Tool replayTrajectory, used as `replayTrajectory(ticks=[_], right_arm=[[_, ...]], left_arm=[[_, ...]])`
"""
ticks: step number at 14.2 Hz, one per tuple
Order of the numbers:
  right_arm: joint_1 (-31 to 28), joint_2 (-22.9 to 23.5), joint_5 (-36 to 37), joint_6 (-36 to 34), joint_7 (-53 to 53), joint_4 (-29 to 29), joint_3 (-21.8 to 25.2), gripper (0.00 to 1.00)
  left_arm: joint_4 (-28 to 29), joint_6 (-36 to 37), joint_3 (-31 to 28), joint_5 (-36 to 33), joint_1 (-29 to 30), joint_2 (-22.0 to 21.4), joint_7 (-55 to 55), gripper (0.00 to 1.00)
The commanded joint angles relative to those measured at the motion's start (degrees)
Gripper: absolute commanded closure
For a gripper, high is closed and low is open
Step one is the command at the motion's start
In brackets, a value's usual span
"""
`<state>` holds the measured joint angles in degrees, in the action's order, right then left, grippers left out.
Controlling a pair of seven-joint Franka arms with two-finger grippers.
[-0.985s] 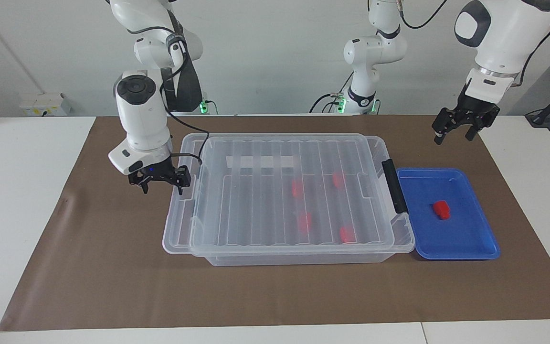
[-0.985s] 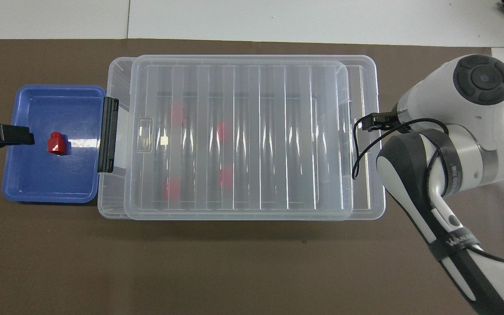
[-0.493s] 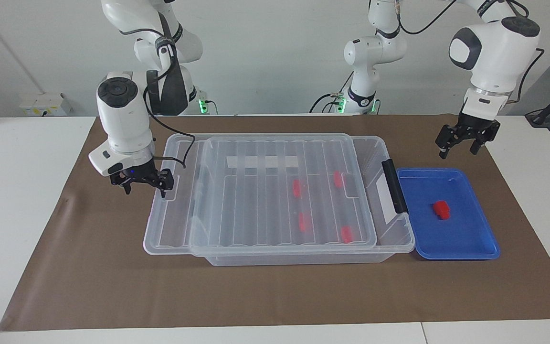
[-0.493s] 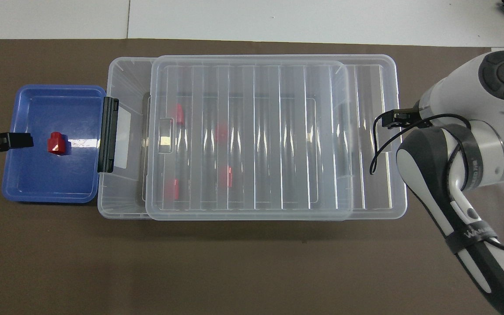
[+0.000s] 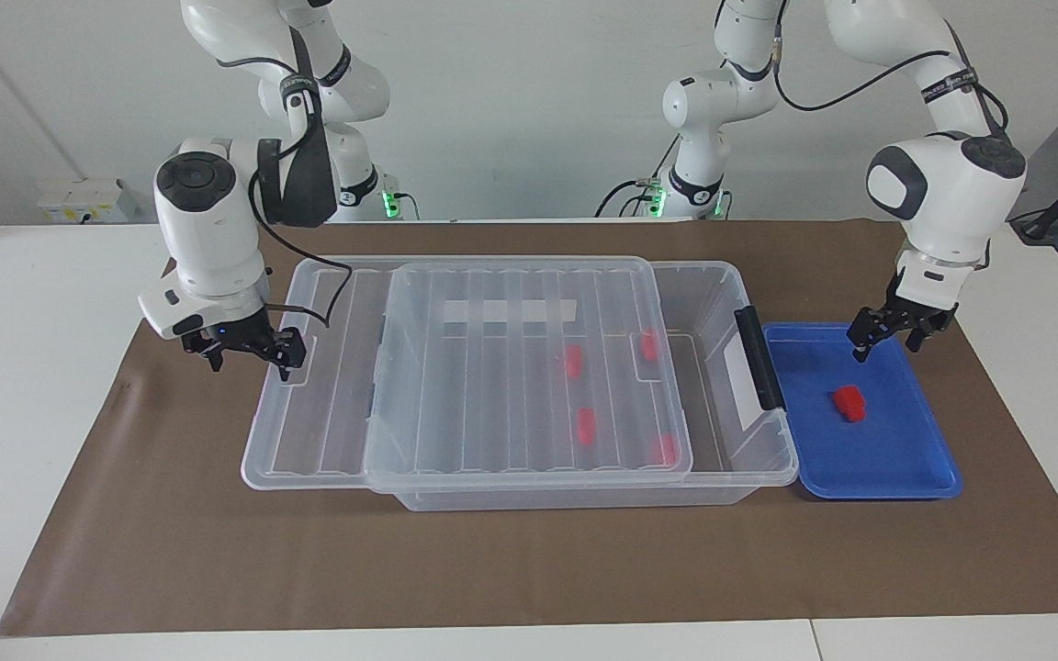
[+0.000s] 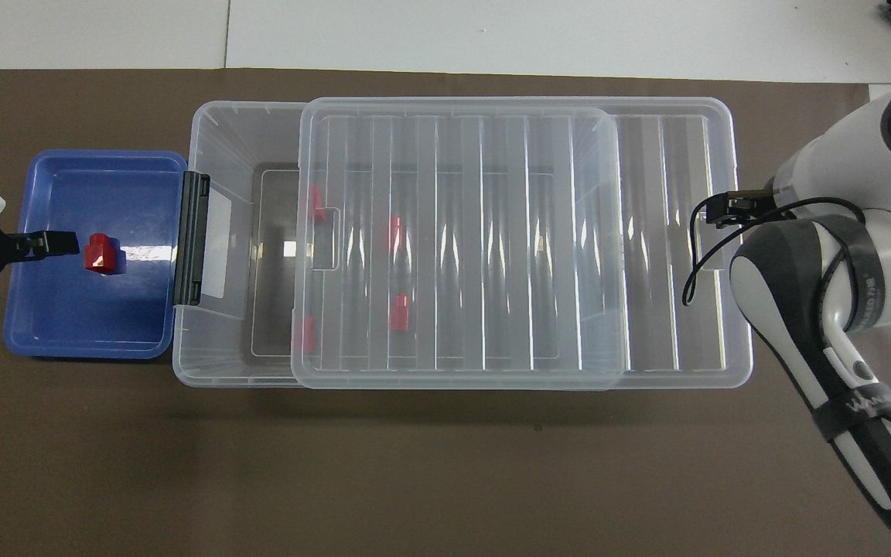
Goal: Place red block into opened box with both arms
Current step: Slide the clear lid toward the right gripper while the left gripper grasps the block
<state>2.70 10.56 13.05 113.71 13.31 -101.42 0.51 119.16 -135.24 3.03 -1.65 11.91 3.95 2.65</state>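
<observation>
The small bright red plastic block (image 5: 849,403) with a narrower stepped end lies flat at the three o'clock end of the facing view. The large clear plastic storage box (image 5: 731,459) sits mid-table, its ribbed translucent lid (image 5: 455,386) slid toward nine o'clock, baring the end by its black handle (image 5: 759,356).

**Lid slid partway off the box**

The lid (image 5: 492,367) lies on the box (image 5: 722,450), overhanging toward the right arm's end. Four blocks (image 5: 586,425) sit inside. The tray (image 5: 906,477) touches the box's handle end, holding the red block (image 5: 849,402).
</observation>
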Motion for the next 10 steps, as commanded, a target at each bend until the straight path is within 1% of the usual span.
replayTrajectory(ticks=[1, 5, 8, 10], right_arm=[[-1.7, -1.0, 2.2, -0.9, -1.0, -0.9, -0.3, 0.0], [-2.7, -1.3, 3.4, -1.7, -1.0, -0.8, -0.3, 0.0], [-3.3, -1.6, 4.3, -2.4, -1.0, -0.8, -0.2, 0.0], [-3.5, -1.6, 5.5, -3.1, -1.0, -0.7, -0.2, 0.0]], left_arm=[[1.9, -3.9, 0.6, -0.8, 0.7, 0.5, 0.2, 0.0], [2.0, -9.8, 0.6, -0.8, 0.6, 5.6, 0.1, 0.0], [2.0, -12.3, 0.6, -0.8, 0.7, 7.5, 0.1, 0.0], [2.0, -12.7, 0.6, -0.8, 0.6, 8.5, 0.6, 0.0]])
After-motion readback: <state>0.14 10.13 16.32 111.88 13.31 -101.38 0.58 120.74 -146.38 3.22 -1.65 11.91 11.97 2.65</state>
